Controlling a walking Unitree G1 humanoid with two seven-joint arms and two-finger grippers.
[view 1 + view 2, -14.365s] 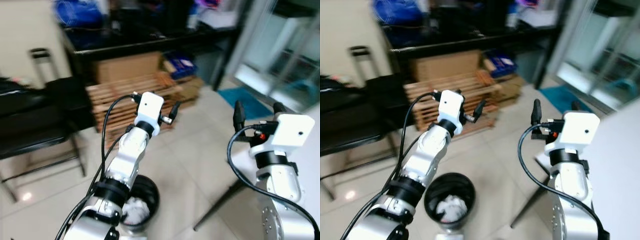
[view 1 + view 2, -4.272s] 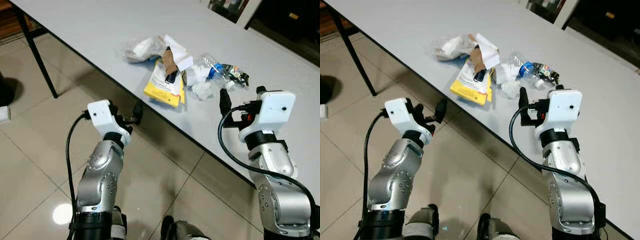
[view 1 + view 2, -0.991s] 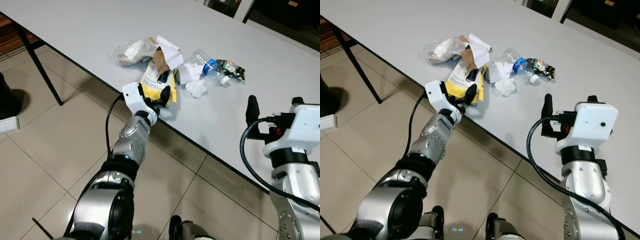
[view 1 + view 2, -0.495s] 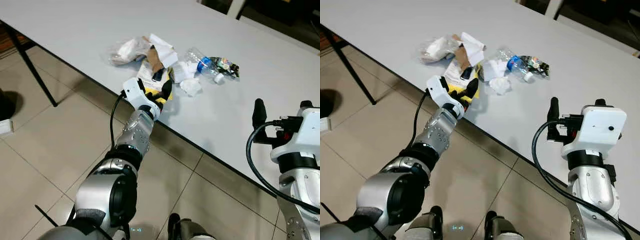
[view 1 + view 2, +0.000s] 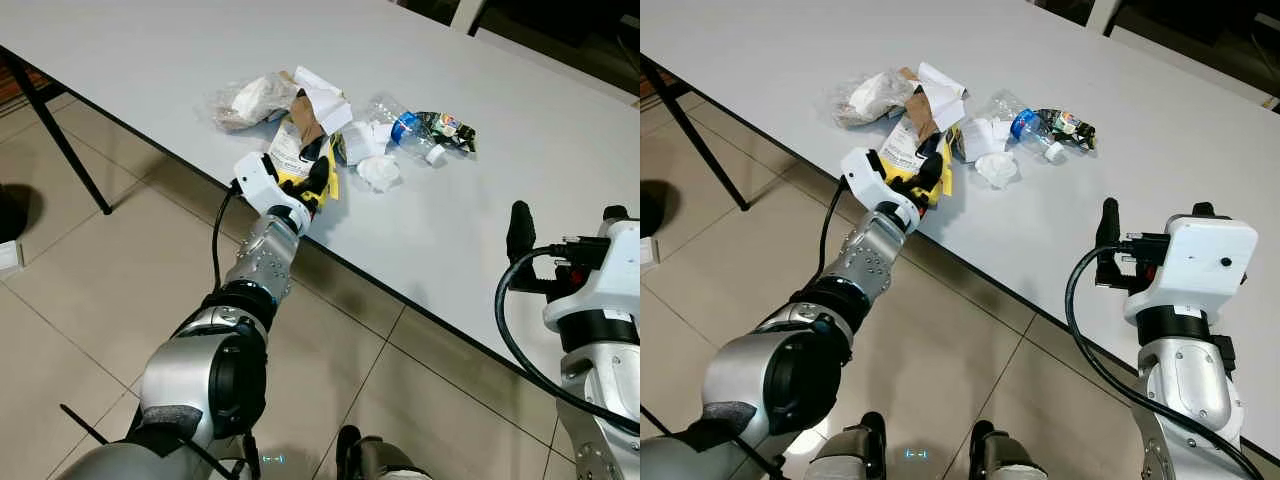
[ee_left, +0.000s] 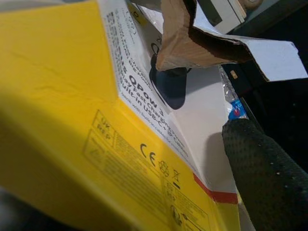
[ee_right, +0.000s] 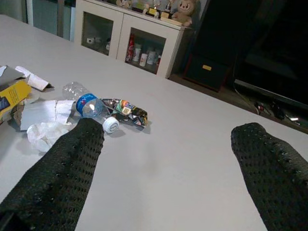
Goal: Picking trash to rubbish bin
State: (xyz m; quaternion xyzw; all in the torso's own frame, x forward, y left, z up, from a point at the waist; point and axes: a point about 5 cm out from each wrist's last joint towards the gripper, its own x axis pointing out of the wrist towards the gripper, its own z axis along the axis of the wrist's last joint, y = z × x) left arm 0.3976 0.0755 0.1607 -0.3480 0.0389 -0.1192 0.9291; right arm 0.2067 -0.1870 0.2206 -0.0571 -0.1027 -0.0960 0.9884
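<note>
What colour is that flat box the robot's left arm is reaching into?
Yellow, with a white printed face: the box shows best in the left wrist view.

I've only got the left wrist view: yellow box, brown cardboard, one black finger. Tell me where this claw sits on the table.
Observer: The left claw is at the table's near edge, fingers around the yellow box's near end.
Operator: Report what lies beyond the box.
Observer: A crumpled white tissue, then a crushed plastic bottle with a blue label.
Operator: Give me the other arm.
Observer: The right claw hovers open above the table, well apart from the pile.
</note>
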